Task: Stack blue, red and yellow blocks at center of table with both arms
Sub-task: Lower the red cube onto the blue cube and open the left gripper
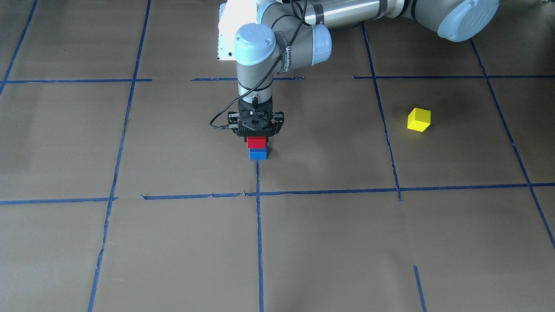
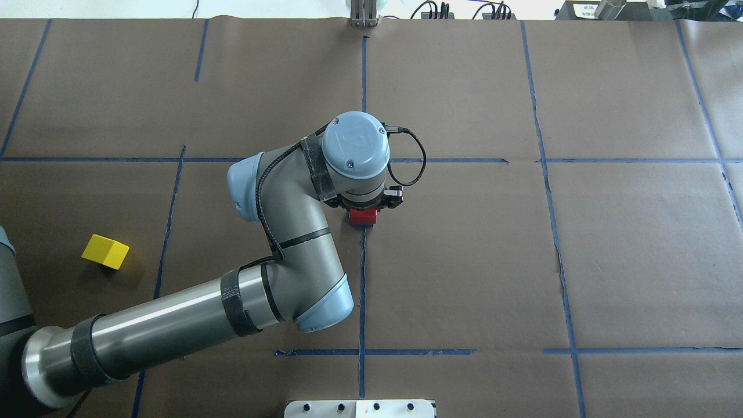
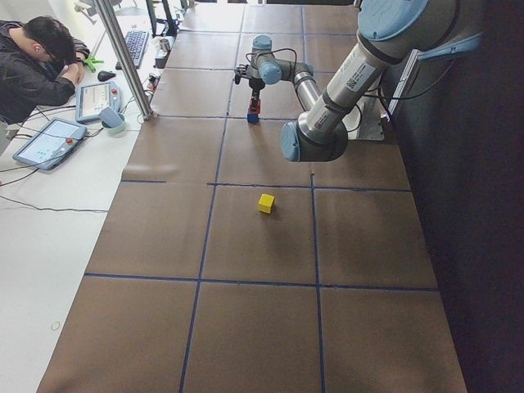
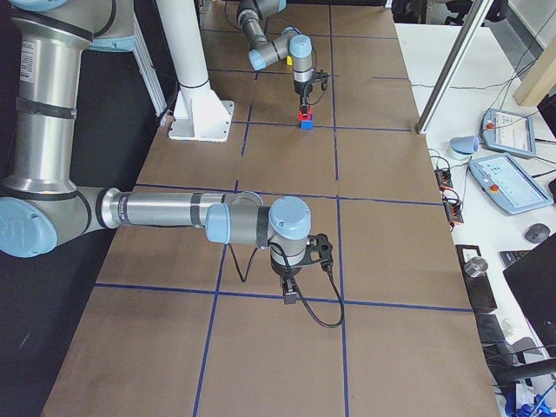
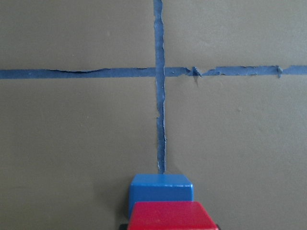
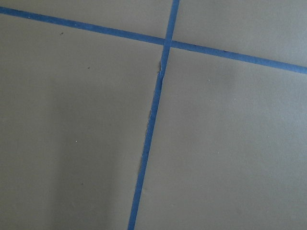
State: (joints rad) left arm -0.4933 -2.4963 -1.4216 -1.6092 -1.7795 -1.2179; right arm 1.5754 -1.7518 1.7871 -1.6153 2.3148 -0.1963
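Note:
A red block [image 1: 256, 142] is held just above a blue block [image 1: 258, 154] at the table's centre, on a blue tape line. My left gripper [image 1: 256, 138] points straight down and is shut on the red block. The left wrist view shows the red block [image 5: 172, 216] squarely above the blue block [image 5: 161, 189]. A yellow block [image 1: 419, 119] lies alone on the table on my left side; it also shows in the overhead view [image 2: 105, 251]. My right gripper [image 4: 291, 285] shows only in the exterior right view, low over bare table, and I cannot tell if it is open or shut.
The table is brown paper with a grid of blue tape lines [image 2: 363, 273]. The white robot base plate [image 2: 360, 408] is at the near edge. An operator [image 3: 37, 65] sits at a side bench with tablets and a keyboard.

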